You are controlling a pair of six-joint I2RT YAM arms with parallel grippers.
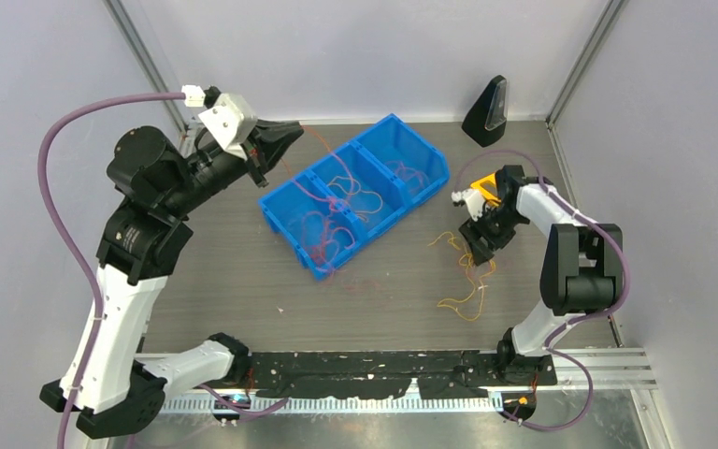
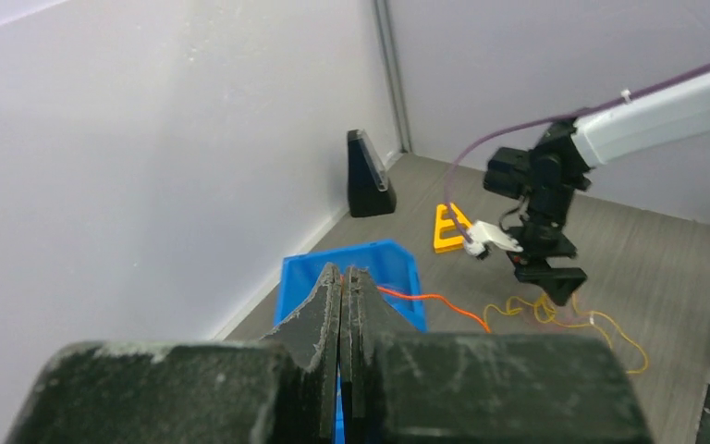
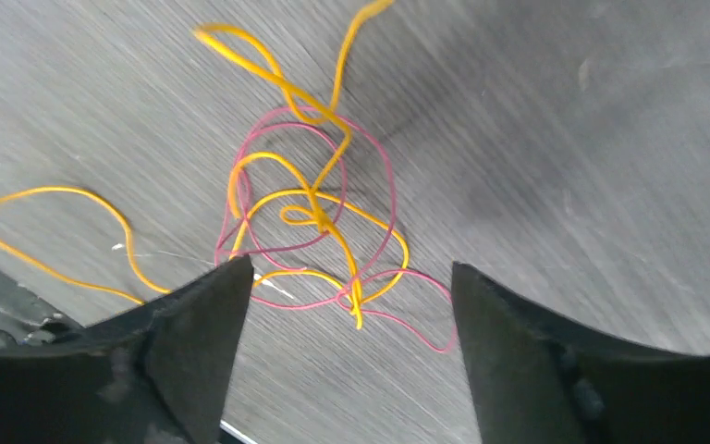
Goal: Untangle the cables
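My left gripper (image 1: 279,142) is raised at the back left, beside the blue bin (image 1: 427,150), and is shut on a thin orange-red cable (image 2: 430,298). That cable runs from its tips (image 2: 343,270) down toward the bin (image 2: 396,264). The bin's three compartments hold tangled red, pink and yellow cables (image 1: 332,220). My right gripper (image 1: 480,245) is open and empty. It hovers over a yellow and pink tangle (image 1: 463,276) on the table. In the right wrist view the yellow cable (image 3: 314,217) and the pink cable (image 3: 381,180) lie just ahead of the open gripper (image 3: 351,268).
A black wedge-shaped object (image 1: 488,110) stands at the back right corner, also in the left wrist view (image 2: 367,176). A yellow stand (image 1: 486,187) sits behind my right gripper. Grey walls close in the table on three sides.
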